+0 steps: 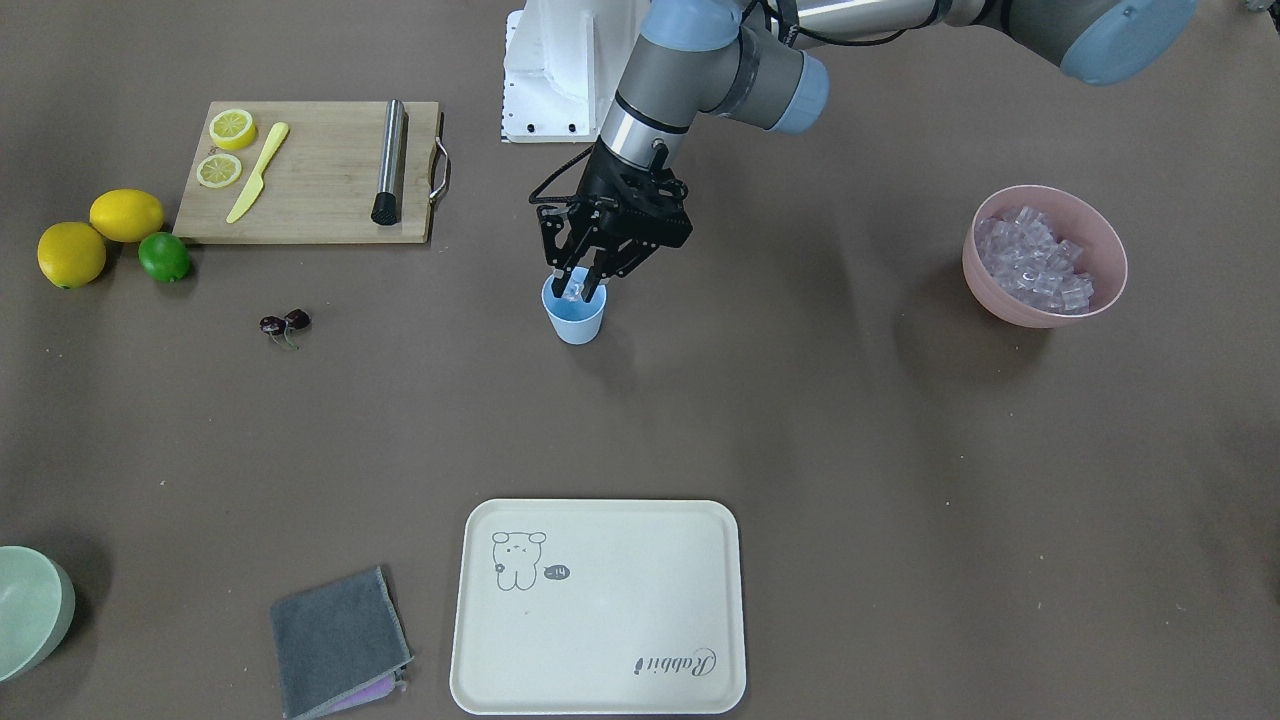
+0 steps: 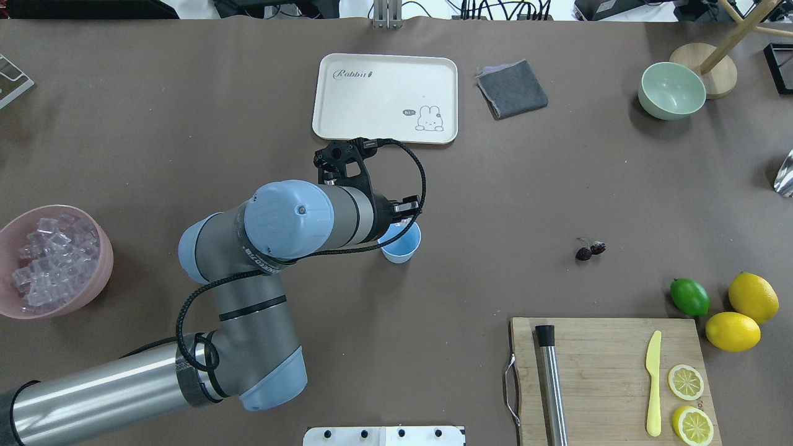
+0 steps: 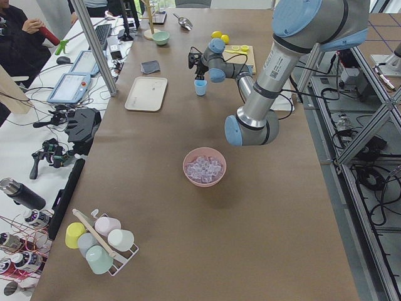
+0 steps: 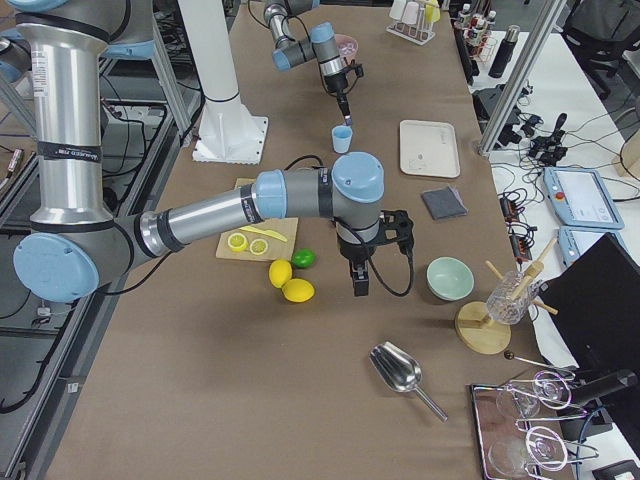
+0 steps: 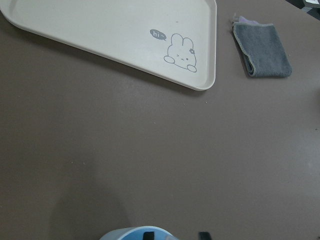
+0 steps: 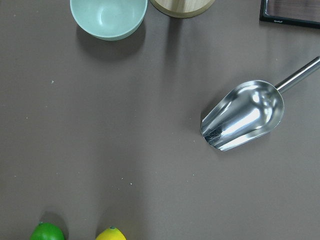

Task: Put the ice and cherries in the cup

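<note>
The light blue cup point(image 1: 576, 320) point(image 2: 403, 246) stands mid-table. Directly over its mouth hangs my left gripper point(image 1: 574, 290), fingers pointing down and shut on a clear ice cube point(image 1: 573, 289). The left wrist view catches the tray, the grey cloth, the cup's rim point(image 5: 131, 233) and two fingertips point(image 5: 148, 234). More ice point(image 1: 1035, 262) fills the pink bowl point(image 1: 1000, 303) point(image 2: 102, 272). The dark cherries point(image 1: 285, 323) point(image 2: 590, 250) lie on the table, away from both arms. My right gripper point(image 4: 359, 284) hovers near the lemons and the lime; I cannot tell whether it is open or shut.
A cutting board point(image 1: 310, 175) carries lemon slices, a yellow knife and a metal rod, with two lemons and a lime point(image 1: 164, 257) beside it. Across the table are a cream tray point(image 1: 600, 640), a grey cloth point(image 1: 335, 640), a pale green bowl point(image 1: 30, 610) and a metal scoop point(image 6: 245, 117).
</note>
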You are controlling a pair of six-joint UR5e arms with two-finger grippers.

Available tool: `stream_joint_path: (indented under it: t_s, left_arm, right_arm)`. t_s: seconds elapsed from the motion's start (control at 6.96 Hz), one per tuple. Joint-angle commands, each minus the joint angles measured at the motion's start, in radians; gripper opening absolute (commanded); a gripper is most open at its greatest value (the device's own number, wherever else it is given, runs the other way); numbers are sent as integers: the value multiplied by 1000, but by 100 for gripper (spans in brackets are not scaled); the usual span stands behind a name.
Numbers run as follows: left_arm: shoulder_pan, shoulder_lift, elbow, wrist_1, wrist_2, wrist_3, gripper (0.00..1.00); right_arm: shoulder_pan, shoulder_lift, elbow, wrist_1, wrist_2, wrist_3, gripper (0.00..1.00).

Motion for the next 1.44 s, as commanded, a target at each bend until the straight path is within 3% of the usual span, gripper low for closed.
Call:
stream_joint_path:
  t_s: [0.0, 0.14, 0.29, 0.57, 0.86, 1.29]
  left_arm:
    - [6, -2, 4, 1, -1, -2, 57]
    - [8, 0, 4, 1, 0, 1, 86]
    - [6, 0, 0, 1, 0, 2, 97]
    - [-18, 10, -64, 76, -10, 11, 97]
    - [-117, 71, -202, 264, -155, 133, 97]
    - [-202, 436, -461, 273, -178, 311, 97]
  right_arm:
    - [0, 5, -1, 0, -2, 3, 100]
    - [0, 8, -3, 0, -2, 3, 100]
    - [0, 8, -3, 0, -2, 3, 100]
    - [0, 8, -3, 0, 0, 3, 100]
    - [0, 6, -5, 0, 1, 1, 100]
    - [0, 6, -6, 0, 0, 1, 100]
